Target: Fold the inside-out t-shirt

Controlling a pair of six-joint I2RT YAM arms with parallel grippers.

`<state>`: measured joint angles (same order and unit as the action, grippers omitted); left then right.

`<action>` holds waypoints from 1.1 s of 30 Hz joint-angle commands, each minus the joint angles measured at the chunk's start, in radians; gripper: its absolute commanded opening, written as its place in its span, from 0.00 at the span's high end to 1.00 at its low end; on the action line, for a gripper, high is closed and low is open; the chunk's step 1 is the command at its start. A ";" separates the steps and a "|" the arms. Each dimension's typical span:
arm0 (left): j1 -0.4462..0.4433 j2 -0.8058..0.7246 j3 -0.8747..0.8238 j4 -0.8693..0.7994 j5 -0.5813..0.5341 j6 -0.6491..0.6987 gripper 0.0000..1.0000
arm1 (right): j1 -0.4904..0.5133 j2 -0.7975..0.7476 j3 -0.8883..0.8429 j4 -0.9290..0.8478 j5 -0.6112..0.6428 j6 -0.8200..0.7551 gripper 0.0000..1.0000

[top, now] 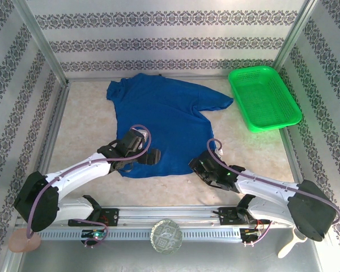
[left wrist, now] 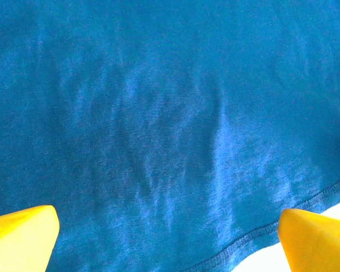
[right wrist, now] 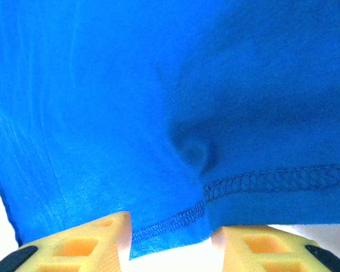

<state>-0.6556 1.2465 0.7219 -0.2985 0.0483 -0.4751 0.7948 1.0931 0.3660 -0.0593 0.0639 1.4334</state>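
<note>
Patterned walls box in the pale table [top: 82, 122], seen from above, with the inside-out t-shirt [top: 158, 113] spread mid-frame and my left claw [top: 150, 156] and right claw [top: 198, 166] at its lower hem. Through the left wrist my fingers [left wrist: 22, 238] gape wide, released, over flat cloth near the hem at lower right. Through the right wrist the hem sits between my half-closed fingertips [right wrist: 90, 241], whether pinched I cannot tell; I judge both claws should bite past the stitching, then lift together.
</note>
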 commanded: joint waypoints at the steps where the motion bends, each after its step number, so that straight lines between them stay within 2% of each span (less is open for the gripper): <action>1: -0.018 0.008 0.009 0.032 -0.003 0.016 0.01 | 0.009 0.015 0.004 0.033 0.015 0.005 0.62; 6: -0.018 0.031 0.017 0.003 -0.008 0.037 0.01 | 0.019 -0.006 -0.016 0.035 0.022 0.021 0.62; 8: -0.019 0.035 0.023 -0.005 -0.008 0.045 0.01 | 0.019 -0.012 -0.046 0.038 0.030 0.028 0.66; 15: -0.020 0.049 0.027 0.002 -0.019 0.078 0.01 | 0.018 -0.001 -0.049 0.059 0.039 0.033 0.86; 18: -0.019 0.068 0.024 0.001 -0.047 0.123 0.01 | 0.015 -0.001 -0.036 0.079 0.030 0.026 1.00; 28: -0.027 0.029 0.047 -0.040 -0.081 0.292 0.01 | -0.051 -0.056 0.140 0.035 -0.046 -0.096 1.00; 33: -0.096 0.014 0.070 -0.021 -0.098 0.348 0.01 | -0.089 -0.053 0.199 0.030 -0.076 -0.113 1.00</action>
<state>-0.7029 1.2774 0.7609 -0.3096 -0.0265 -0.2050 0.7197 1.0451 0.5323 -0.0101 0.0151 1.3563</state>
